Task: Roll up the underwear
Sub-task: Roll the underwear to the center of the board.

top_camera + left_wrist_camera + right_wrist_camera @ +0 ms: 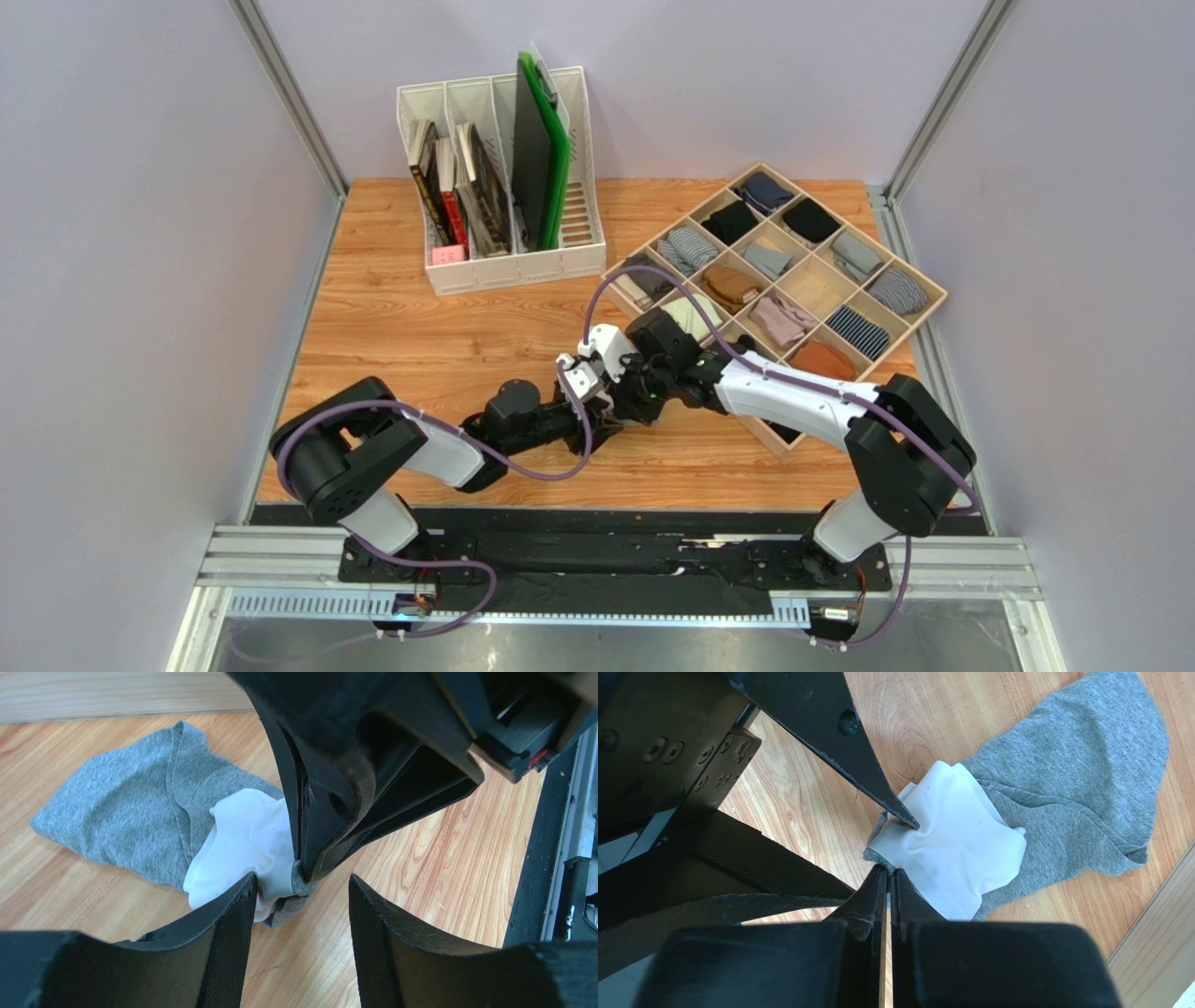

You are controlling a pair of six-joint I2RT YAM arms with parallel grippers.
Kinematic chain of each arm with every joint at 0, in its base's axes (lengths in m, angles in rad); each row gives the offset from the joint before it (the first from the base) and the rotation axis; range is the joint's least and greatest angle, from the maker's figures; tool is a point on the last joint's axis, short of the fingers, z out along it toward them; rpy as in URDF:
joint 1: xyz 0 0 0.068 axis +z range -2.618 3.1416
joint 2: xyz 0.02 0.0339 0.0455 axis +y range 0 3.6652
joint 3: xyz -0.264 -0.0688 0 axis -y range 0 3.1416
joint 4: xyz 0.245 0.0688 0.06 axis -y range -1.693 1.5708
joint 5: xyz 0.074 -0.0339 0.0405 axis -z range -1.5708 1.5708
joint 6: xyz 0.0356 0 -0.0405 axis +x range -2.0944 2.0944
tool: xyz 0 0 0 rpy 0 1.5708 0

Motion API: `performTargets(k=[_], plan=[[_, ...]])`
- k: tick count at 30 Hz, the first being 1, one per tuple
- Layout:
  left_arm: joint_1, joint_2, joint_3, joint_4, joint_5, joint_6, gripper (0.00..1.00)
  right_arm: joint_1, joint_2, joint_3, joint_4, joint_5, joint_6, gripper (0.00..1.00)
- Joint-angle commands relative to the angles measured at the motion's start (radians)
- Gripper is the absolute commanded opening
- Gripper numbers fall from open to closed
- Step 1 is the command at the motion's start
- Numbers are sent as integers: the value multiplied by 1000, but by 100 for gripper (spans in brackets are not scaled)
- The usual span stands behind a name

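The underwear (119,805) lies on the wooden table, heather-grey with its white waistband (242,836) bunched up at one end. My left gripper (300,885) stands open, astride the bunched end. Its left finger (231,910) touches the white band, and wood shows between the fingers. My right gripper (889,873) is shut, its tips pressed onto the grey corner beside the waistband (955,840). The grey body (1081,763) spreads away from both grippers. From above, the left gripper (592,409) and right gripper (620,392) meet mid-table and hide the garment.
A white file rack (505,259) with books and a green board stands at the back. A wooden compartment tray (919,301) holding rolled bundles sits at the back right. The black base rail (554,854) runs close by on the near side.
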Motion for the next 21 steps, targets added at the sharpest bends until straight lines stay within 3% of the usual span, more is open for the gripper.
performTargets(k=[1, 6, 11, 15, 18, 21], plan=[[-3, -2, 45, -35, -1, -10, 56, 7, -26, 40, 11, -49, -18, 0], [-7, 15, 80, -74, -1, -7, 50, 1, -34, 43, 9, -56, -16, 0], [-9, 28, 113, -124, 7, -8, 33, -7, -35, 43, 12, -69, -13, 0], [-10, 28, 133, -170, 16, -10, 10, -18, -35, 43, 15, -78, -8, 0], [-9, 22, 146, -230, 13, -13, 0, -25, -37, 43, 21, -86, -5, 0], [-9, 19, 163, -278, 8, -22, 0, -28, -41, 44, 24, -92, 1, 0]])
